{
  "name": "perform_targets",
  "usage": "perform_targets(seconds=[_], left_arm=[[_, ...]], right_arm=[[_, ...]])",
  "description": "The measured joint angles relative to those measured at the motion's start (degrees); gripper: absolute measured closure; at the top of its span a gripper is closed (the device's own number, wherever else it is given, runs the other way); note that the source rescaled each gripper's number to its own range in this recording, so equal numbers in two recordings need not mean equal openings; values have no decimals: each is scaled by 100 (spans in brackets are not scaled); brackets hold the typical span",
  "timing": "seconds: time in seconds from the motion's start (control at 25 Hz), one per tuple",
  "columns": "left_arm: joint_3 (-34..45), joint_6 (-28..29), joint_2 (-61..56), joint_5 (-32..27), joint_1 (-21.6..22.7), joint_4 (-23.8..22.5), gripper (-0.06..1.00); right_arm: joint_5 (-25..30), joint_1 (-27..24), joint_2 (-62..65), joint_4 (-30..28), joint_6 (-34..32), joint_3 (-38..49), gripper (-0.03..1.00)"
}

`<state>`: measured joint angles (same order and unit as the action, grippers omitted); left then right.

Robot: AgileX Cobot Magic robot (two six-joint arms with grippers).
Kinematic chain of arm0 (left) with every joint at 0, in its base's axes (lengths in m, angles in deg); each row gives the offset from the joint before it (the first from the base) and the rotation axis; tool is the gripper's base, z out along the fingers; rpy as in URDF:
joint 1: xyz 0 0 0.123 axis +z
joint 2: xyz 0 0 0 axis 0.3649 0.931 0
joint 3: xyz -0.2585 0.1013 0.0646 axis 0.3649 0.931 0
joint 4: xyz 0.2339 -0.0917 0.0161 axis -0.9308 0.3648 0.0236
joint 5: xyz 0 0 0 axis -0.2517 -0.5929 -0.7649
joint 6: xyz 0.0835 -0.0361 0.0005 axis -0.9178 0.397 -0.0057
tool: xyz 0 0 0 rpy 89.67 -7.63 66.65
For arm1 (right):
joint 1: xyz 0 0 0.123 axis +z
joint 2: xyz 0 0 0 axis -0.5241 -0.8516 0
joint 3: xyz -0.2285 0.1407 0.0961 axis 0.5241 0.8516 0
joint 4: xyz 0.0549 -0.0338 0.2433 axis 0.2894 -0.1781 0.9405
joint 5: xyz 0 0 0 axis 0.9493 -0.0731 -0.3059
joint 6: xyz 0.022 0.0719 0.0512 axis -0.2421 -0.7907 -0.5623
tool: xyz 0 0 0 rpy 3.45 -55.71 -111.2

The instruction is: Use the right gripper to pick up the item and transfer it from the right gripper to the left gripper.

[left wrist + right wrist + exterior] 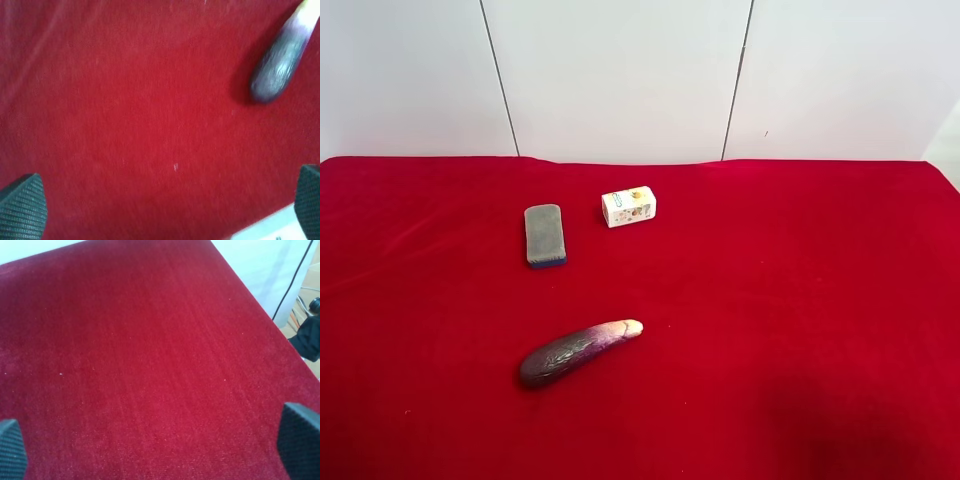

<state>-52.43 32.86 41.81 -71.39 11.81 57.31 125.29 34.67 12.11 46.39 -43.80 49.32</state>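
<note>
The item, a flat grey block with a dark blue base (545, 235), lies on the red cloth in the exterior high view, left of centre. No arm shows in that view. The right gripper (157, 452) is open and empty over bare red cloth; only its two black fingertips (299, 440) show. The left gripper (165, 205) is open and empty, its black ribbed fingertips (22, 207) wide apart above the cloth. The item is out of view in both wrist views.
A purple eggplant (578, 351) lies near the cloth's middle front and also shows in the left wrist view (282, 60). A small white printed box (629, 206) stands to the right of the item. The table edge (260, 295) and a white wall border the cloth.
</note>
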Motion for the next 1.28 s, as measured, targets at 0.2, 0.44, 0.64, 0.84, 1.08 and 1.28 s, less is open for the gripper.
perform_targets(seconds=[0.2,0.44,0.64,0.84,1.08,1.28], left_arm=[[1312,0,-1573,778,468,133,-6],[2030,16,-3288,1101,920,229,-6],[2035,356,-4201,701,1108,313,-6],[2054,482,-4727,548,1138,321,-6],[2208,491,-4748,742,1138,321,-6],[2208,491,-4748,742,1138,321,-6]], right_arm=[[0,0,0,0,0,0,-3],[0,0,0,0,0,0,-3],[0,0,0,0,0,0,-3],[0,0,0,0,0,0,-3],[0,0,0,0,0,0,-3],[0,0,0,0,0,0,-3]])
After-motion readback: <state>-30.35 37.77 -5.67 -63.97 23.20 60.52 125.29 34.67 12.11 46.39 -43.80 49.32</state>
